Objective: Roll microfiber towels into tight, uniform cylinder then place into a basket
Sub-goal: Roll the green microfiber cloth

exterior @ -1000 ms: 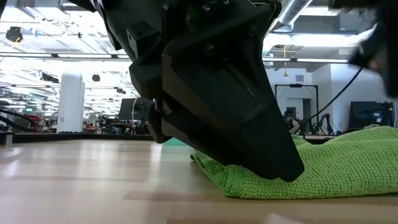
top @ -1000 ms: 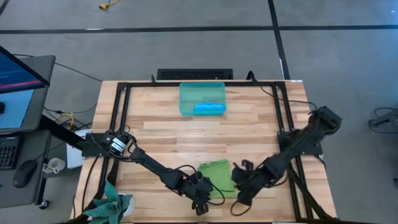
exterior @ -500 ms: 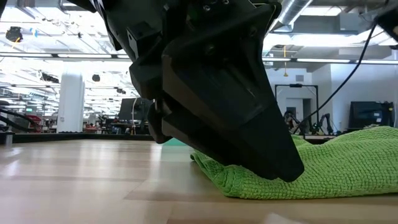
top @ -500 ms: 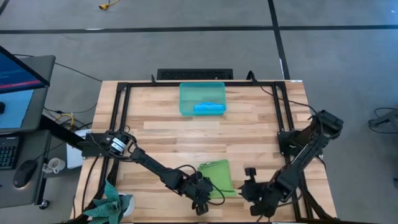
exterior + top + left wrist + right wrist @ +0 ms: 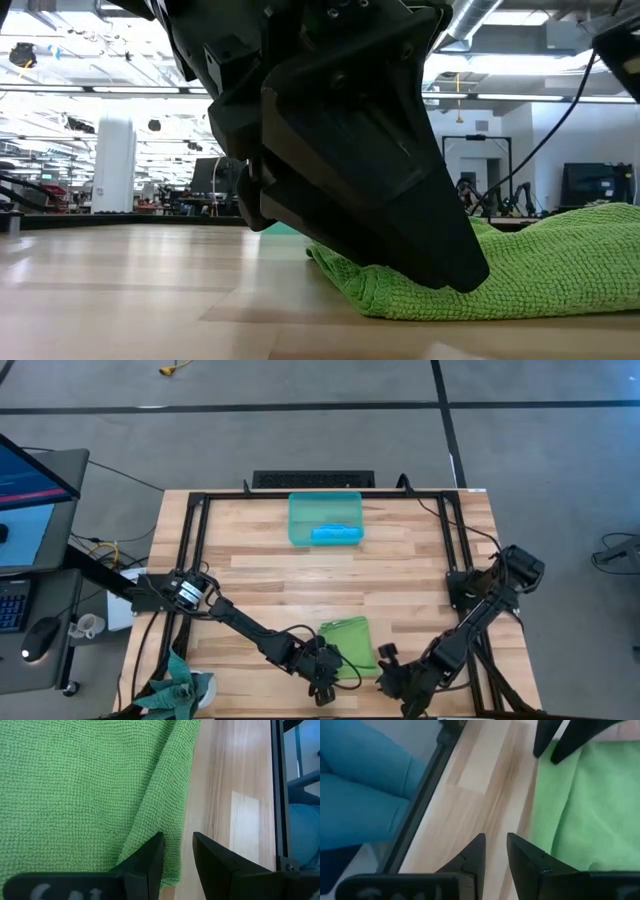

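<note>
So right at the near edge of the bench (image 5: 260, 575), the left tool (image 5: 176, 851) sits low at the near corner of the lime green towel (image 5: 348, 645), fingers parted by a narrow gap with bare wood showing between the tips and nothing pinched; one finger just overlaps the towel's hem. The right tool (image 5: 495, 851) is just beside the towel's other near corner, also slightly parted and empty, over bare wood. Risk as I see it: if either tool closes from here it probably grabs one loose layer or just air, so the roll would start crooked and end up loose, and a drag could bunch the cloth off the bench edge. Farther back, the blue towel (image 5: 335, 534) already lies in the teal basket (image 5: 300, 520) at the far side. Hard to make out: the low view is mostly blocked by an arm's dark body, and how many layers the green towel is folded into isn't clear.
</note>
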You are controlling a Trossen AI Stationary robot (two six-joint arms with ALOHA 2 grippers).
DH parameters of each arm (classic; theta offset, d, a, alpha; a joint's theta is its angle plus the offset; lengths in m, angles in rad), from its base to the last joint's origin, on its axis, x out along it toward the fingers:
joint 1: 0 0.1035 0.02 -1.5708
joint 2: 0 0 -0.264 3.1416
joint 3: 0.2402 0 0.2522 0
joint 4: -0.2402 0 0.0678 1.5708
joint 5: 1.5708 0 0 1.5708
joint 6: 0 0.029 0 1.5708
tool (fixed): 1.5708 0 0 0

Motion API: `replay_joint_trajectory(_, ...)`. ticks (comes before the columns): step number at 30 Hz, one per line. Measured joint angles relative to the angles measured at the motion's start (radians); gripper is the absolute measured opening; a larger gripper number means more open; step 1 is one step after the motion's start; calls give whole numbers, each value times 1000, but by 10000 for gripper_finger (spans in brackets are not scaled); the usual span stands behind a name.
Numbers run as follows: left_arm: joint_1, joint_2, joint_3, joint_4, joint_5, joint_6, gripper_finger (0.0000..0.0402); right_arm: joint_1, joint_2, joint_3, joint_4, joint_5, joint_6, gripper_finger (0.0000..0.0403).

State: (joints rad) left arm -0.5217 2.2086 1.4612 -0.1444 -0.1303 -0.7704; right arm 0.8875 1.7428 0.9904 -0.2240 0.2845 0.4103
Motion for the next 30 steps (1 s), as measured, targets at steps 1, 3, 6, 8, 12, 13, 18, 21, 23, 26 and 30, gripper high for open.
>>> replay_joint_trajectory(1, 0, 0, 0, 0, 0, 0, 102, -3, 1, 1, 6, 0, 0, 102)
replay_joint_trajectory(3, 0, 0, 0, 0, 0, 0, 102, -15, 13, 2, 7, 0, 0, 102)
replay_joint_trajectory(6, 0, 0, 0, 0, 0, 0, 102, -27, 16, 0, -9, -3, 0, 102)
replay_joint_trajectory(8, 0, 0, 0, 0, -1, 0, 102, -42, 14, 1, -4, -25, 0, 102)
replay_joint_trajectory(12, 0, 0, 0, 0, 0, -1, 102, -74, 14, 1, 1, -95, 0, 102)
replay_joint_trajectory(13, 0, 0, 0, 0, 0, -1, 102, -79, 14, 1, 0, -107, 0, 102)
replay_joint_trajectory(18, 0, 0, 0, 0, 0, -1, 102, -93, 14, 1, 0, -130, 0, 102)
replay_joint_trajectory(21, 0, 0, 0, 0, 0, -1, 102, -93, 14, 1, 0, -131, 0, 102)
replay_joint_trajectory(23, 0, 0, 0, 0, 0, -1, 102, -92, 16, 1, 1, -131, 2, 102)
replay_joint_trajectory(26, 0, 0, 0, 0, -1, -1, 102, -92, 43, 1, -5, -131, 14, 102)
replay_joint_trajectory(30, 0, 0, 0, 0, -1, -1, 102, -97, 94, 1, -5, -135, 17, 102)
